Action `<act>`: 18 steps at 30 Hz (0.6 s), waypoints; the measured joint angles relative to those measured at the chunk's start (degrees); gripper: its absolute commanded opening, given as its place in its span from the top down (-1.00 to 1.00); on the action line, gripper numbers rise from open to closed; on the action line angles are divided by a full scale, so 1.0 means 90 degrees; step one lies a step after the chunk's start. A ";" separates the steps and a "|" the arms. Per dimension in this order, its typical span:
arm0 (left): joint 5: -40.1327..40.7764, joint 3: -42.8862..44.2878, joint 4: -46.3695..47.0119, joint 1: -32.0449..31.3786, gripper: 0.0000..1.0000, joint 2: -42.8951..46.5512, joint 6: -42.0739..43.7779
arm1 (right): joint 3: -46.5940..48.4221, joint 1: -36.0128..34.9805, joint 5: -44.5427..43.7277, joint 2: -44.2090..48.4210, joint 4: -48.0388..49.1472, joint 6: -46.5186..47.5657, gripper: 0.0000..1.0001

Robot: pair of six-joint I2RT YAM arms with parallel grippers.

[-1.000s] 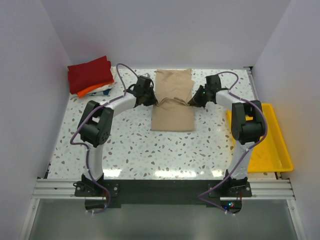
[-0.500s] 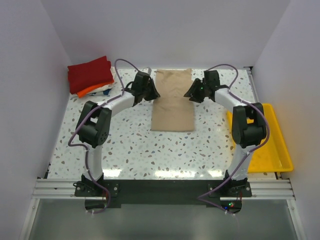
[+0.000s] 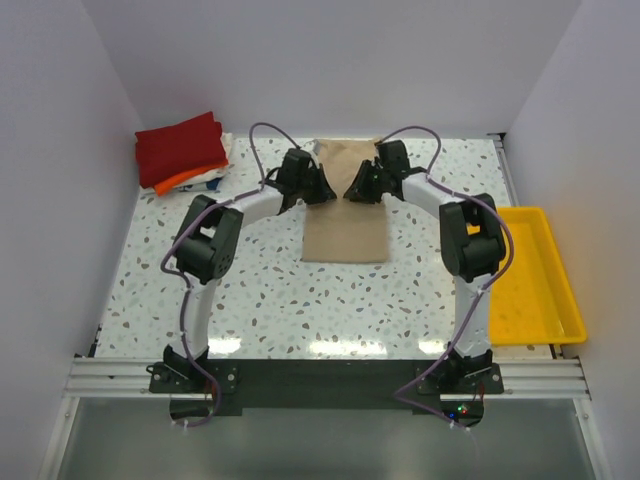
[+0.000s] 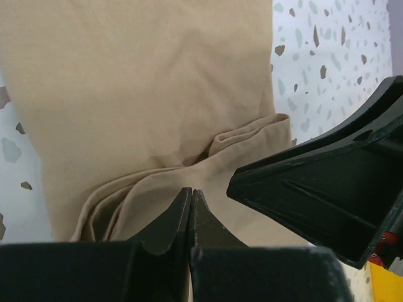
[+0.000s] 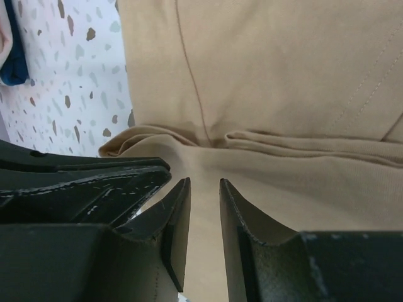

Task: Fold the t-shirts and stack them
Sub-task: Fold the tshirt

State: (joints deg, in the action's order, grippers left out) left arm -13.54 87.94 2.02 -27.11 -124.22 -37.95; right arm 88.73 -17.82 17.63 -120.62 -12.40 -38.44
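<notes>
The tan t-shirt (image 3: 345,228) lies folded into a narrow strip at the middle back of the table. It fills the left wrist view (image 4: 145,94) and the right wrist view (image 5: 283,63), with a bunched fold across it. My left gripper (image 3: 322,189) (image 4: 191,191) is over the shirt's upper part with its jaws shut; no cloth shows between them. My right gripper (image 3: 354,190) (image 5: 203,184) faces it close by, its jaws a narrow gap apart and empty. Folded dark red (image 3: 180,146), orange (image 3: 178,181) and white (image 3: 207,180) shirts are stacked at the back left.
A yellow plastic tray (image 3: 535,290) sits at the table's right edge. White walls close in the back and both sides. The speckled tabletop (image 3: 250,280) extends in front of the shirt. A blue edge (image 5: 10,47) shows far left in the right wrist view.
Both grippers moved inward from the tan shirt's side edges to over its upper middle and now nearly meet. The shirt's bunched crease looks flatter.
</notes>
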 measured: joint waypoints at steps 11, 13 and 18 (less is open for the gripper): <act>-0.0073 0.0294 -0.0051 0.0114 1.00 -0.0651 0.0294 | 0.0294 0.0175 0.0177 -0.0697 -0.0051 0.0019 0.46; -0.0070 0.0287 -0.0041 0.0182 1.00 -0.0653 0.0291 | 0.0294 0.0289 0.0347 -0.0736 -0.0032 -0.0029 0.46; -0.0097 0.0121 0.0165 0.0342 1.00 -0.0653 0.0238 | 0.0153 0.0673 0.0714 -0.0736 0.0187 -0.0245 0.47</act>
State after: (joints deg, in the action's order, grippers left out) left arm -14.41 89.03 3.51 -24.03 -130.10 -35.81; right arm 90.11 -11.77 24.05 -127.24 -10.72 -40.64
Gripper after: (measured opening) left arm 0.013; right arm 0.269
